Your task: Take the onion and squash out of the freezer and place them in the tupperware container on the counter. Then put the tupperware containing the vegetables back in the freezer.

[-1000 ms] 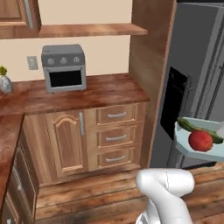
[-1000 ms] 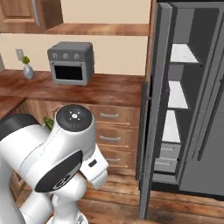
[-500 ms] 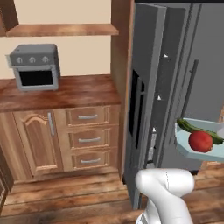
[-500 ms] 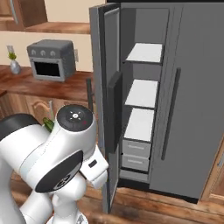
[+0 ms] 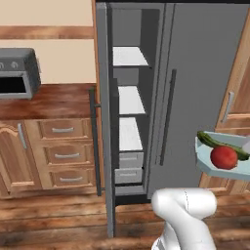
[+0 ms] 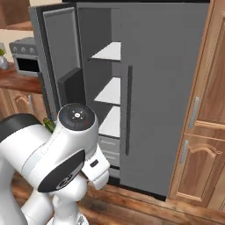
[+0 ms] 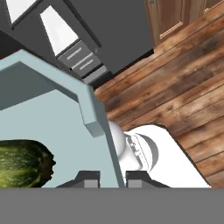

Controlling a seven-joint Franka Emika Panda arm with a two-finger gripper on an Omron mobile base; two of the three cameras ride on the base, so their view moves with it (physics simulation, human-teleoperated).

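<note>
A: Left base view? 
B: The freezer (image 5: 129, 122) is seen open; right of it, the tupperware container (image 5: 222, 168) is held aloft, onion (image 5: 224, 157) and squash (image 5: 217, 144) inside.

A: Right base view? 
B: White shelves (image 6: 110, 92) are shown inside the freezer.

A: Hand view? 
B: The gripper (image 7: 112, 178) is clamped on the container's rim, below the freezer.

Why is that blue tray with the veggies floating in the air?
It isn't floating: the tool is shut on the rim of the tupperware container, carrying the onion and squash toward the open freezer. Nothing has spilled.

Wooden plank floor (image 5: 53, 215), brown drawer cabinets (image 5: 63, 156), grey toaster oven (image 5: 17, 73), cream wall (image 5: 46, 13)
</note>
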